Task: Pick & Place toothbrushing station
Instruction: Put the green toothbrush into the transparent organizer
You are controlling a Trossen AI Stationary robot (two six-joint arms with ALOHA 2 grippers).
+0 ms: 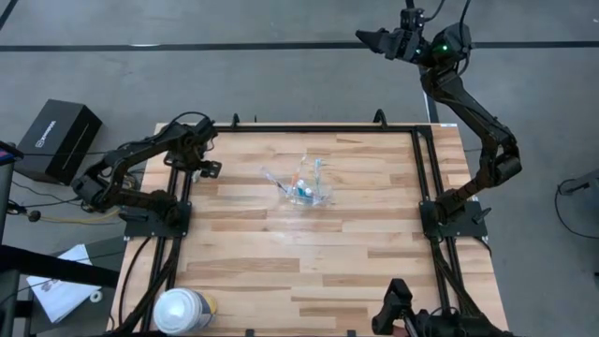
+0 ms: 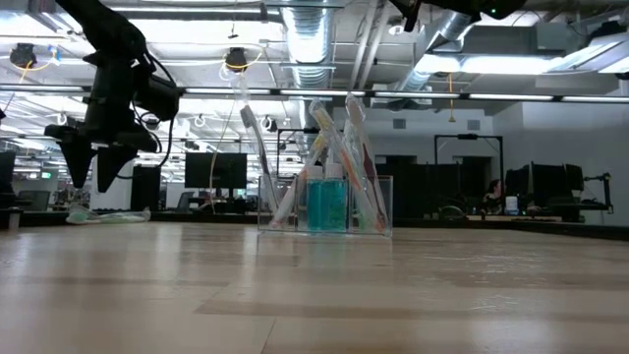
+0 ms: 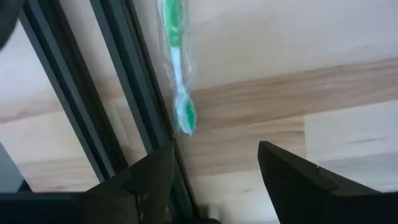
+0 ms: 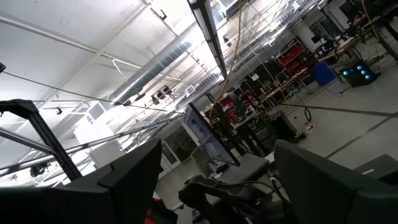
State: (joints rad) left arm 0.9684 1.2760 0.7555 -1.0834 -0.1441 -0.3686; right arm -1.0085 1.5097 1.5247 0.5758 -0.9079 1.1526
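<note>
Fingers: both dark fingers [image 3: 149, 186] of my left gripper [image 3: 214, 180] fill the near edge of the left wrist view, spread apart with bare wood showing between them; nothing is held.
Left gripper: it hangs over the table's left edge [image 1: 208, 169], pointing down, tips just above the surface in the low view [image 2: 93, 167].
Green toothbrush [image 3: 177, 68]: it lies flat on the wood just ahead of my left fingers, in a clear wrapper, its green end toward me and its length running away from my hand beside the black frame rail [image 3: 134, 93]. Low view shows it lying below my left fingertips [image 2: 118, 216]. Whether my tips touch it, I cannot tell.
Clear cup: it stands upright near the middle of the table [image 1: 307, 187], well apart from my left hand, off toward the table's centre. Low view shows it as a clear box-like holder [image 2: 329, 205].
Toothbrushes in cup: several slim brushes lean out of it [image 2: 339, 147], fanned both ways; a teal-blue item [image 2: 326, 202] stands inside among them.
Right gripper: raised high beyond the table's far right corner [image 1: 379, 40], fingers wide apart [image 4: 217, 180], empty, facing the room and ceiling; far from the cup.
White canister: it stands at the near left edge of the table [image 1: 182, 311], well away from both my hands.
Table: light wooden planks [image 1: 309, 253].
</note>
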